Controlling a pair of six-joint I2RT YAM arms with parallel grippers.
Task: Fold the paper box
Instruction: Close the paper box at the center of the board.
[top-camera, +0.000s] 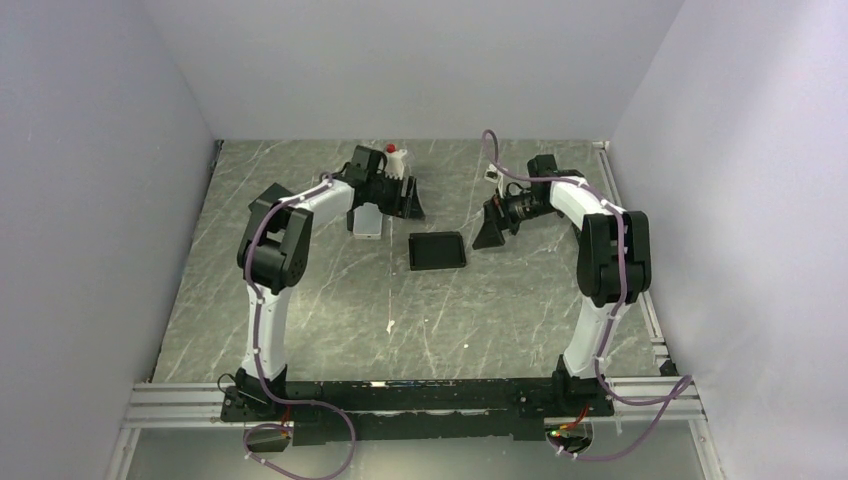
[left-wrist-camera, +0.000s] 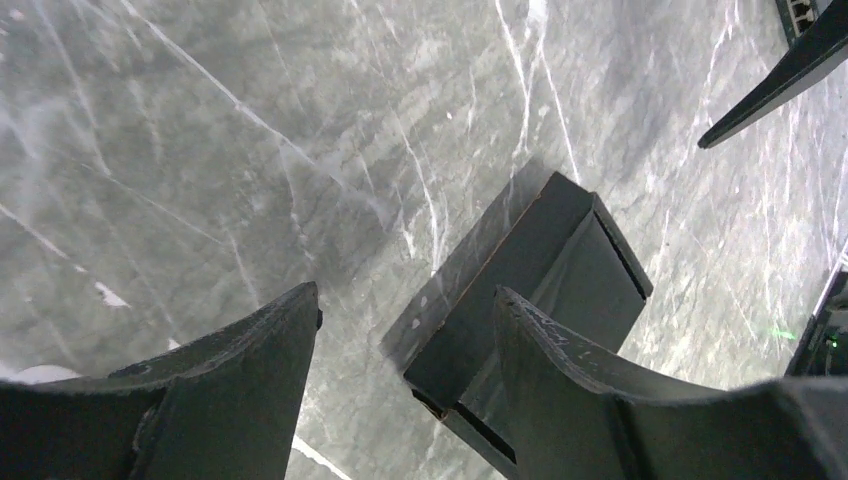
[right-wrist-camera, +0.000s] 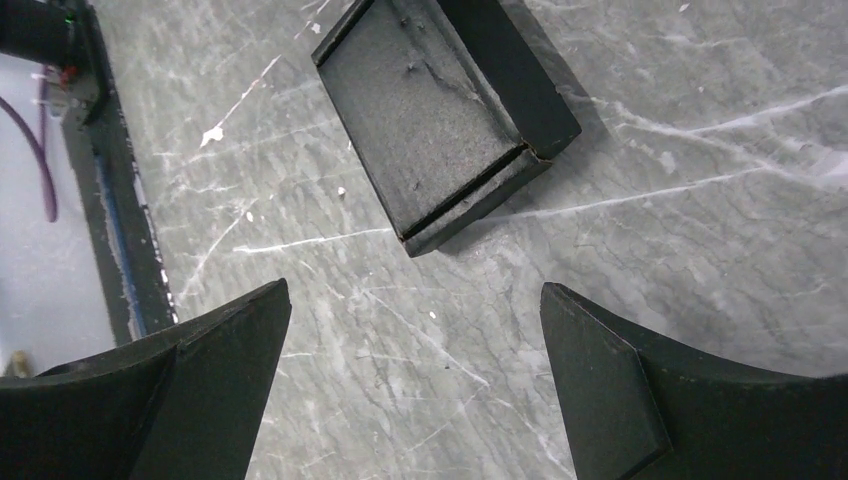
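Black paper box lies flat on the grey marbled table, approx centre, btwn the tips of the two arms. From the R wrist view it is a shallow open tray: low walls stand up round a matte floor, w/ a wider black panel along one long side. From the L wrist view one outer wall and a corner show, partly hidden behind a finger.

L gripper hangs just behind and left of the box, jaws apart, nothing btwn them, not touching it. R gripper sits just right of the box, jaws spread wide, empty.

Small white case lies by the L arm's wrist, left of the box and apart from it.
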